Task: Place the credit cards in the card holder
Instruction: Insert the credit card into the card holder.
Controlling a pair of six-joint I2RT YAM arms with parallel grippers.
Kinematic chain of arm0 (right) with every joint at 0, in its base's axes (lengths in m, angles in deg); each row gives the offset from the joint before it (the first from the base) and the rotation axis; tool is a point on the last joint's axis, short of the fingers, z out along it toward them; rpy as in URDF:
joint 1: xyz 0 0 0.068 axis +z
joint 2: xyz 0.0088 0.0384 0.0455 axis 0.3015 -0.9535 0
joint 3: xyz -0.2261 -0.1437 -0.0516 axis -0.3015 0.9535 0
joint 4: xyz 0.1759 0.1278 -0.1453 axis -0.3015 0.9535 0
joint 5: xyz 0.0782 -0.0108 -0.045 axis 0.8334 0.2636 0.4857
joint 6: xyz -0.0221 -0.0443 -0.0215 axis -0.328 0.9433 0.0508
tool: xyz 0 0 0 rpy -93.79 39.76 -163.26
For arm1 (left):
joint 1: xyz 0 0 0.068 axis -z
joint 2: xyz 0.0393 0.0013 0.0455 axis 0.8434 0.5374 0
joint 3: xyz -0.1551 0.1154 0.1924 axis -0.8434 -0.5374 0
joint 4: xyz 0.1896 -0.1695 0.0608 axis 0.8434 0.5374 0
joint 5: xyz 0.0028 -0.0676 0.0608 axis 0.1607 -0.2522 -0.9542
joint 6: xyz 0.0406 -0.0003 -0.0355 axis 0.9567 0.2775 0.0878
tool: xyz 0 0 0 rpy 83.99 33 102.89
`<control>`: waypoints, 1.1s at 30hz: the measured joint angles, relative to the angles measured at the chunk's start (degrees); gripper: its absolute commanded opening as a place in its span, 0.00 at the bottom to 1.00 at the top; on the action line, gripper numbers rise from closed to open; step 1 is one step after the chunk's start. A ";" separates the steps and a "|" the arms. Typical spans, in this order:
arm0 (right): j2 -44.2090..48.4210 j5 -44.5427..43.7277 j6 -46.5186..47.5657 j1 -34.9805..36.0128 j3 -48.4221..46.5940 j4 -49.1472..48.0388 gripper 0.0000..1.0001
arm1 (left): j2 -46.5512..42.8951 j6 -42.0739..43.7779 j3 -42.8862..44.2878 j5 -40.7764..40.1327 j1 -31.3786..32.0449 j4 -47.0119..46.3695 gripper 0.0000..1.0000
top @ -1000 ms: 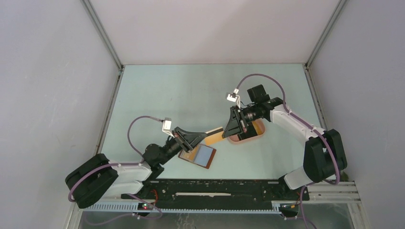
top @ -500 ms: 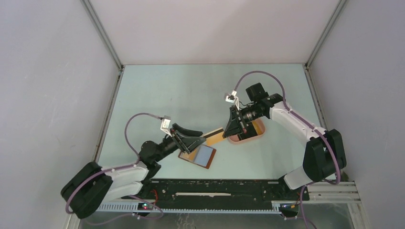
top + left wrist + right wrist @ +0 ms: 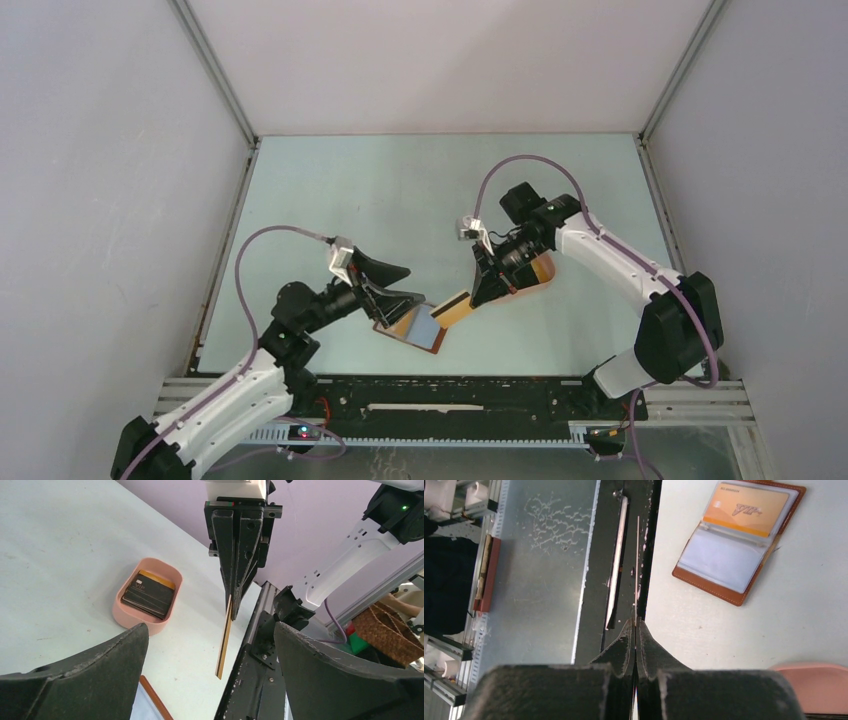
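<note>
Left side of the bench (image 3: 400,190): my left end effector (image 3: 412,285) is spread wide, gripping nothing, hanging just over the far-left edge of the card holder (image 3: 420,330). The card holder lies open and flat on the bench near the front rail, clear pockets up. An orange card (image 3: 746,511) sits in one pocket.

Just right of it, a tan-yellow credit card (image 3: 455,307) with a dark stripe is off the bench. It tilts down toward the holder and shows edge-on in both wrist views. I can't tell if its low end touches the holder.

My right end effector (image 3: 478,297) is pressed together, pinching that card by its upper end.

Further right is the pink tray (image 3: 120,607), partly behind my right arm. Black cards (image 3: 148,596) are stacked inside over a tan one.
</note>
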 measured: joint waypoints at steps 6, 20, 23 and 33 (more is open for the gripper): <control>-0.39 -1.62 3.58 1.51 -0.68 3.80 0.00 | 0.96 3.19 3.82 2.25 0.00 8.04 0.89; -4.72 -3.61 7.54 3.89 -3.80 9.46 0.00 | 15.87 3.37 8.28 9.42 2.60 12.81 0.77; -5.09 -3.61 7.80 4.07 -4.07 10.21 0.00 | 18.18 3.65 9.68 9.64 3.39 13.25 0.71; -7.15 -3.56 8.98 4.72 -4.92 12.24 0.00 | 26.82 5.20 14.14 12.66 7.65 13.40 0.58</control>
